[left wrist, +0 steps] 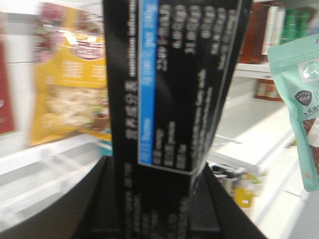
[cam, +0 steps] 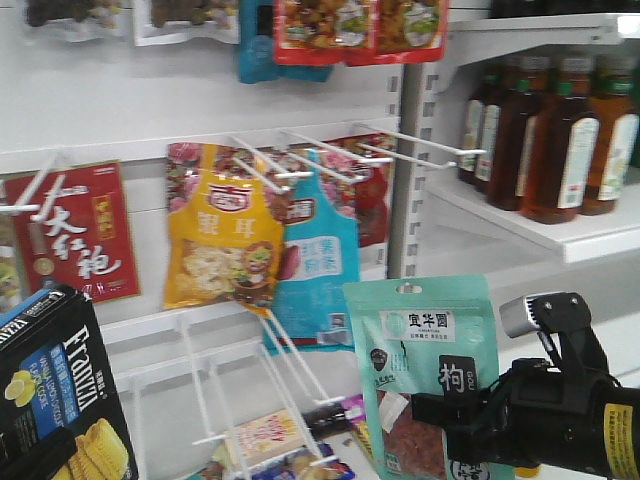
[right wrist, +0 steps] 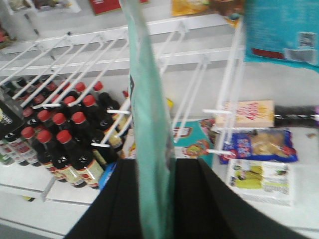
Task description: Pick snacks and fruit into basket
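Note:
My left gripper (left wrist: 157,189) is shut on the black-and-blue "Franzzi" box (left wrist: 169,89), which stands upright between its black fingers. The front view shows that box (cam: 55,390) at the bottom left, tilted. My right gripper (cam: 450,420) is shut on the mint-green pouch (cam: 425,370), holding its lower part in front of the shelves. In the right wrist view the pouch (right wrist: 149,124) shows edge-on between the fingers of my right gripper (right wrist: 154,199). The left wrist view catches the same pouch (left wrist: 299,99) at its right edge. The basket and the fruit are out of view.
A yellow pouch (cam: 222,230), a blue-teal pouch (cam: 320,270) and a red pack (cam: 70,235) hang on white peg hooks (cam: 300,150). Dark bottles (cam: 550,130) fill the shelf on the right. More red-capped bottles (right wrist: 65,134) and flat packs (right wrist: 259,144) lie below.

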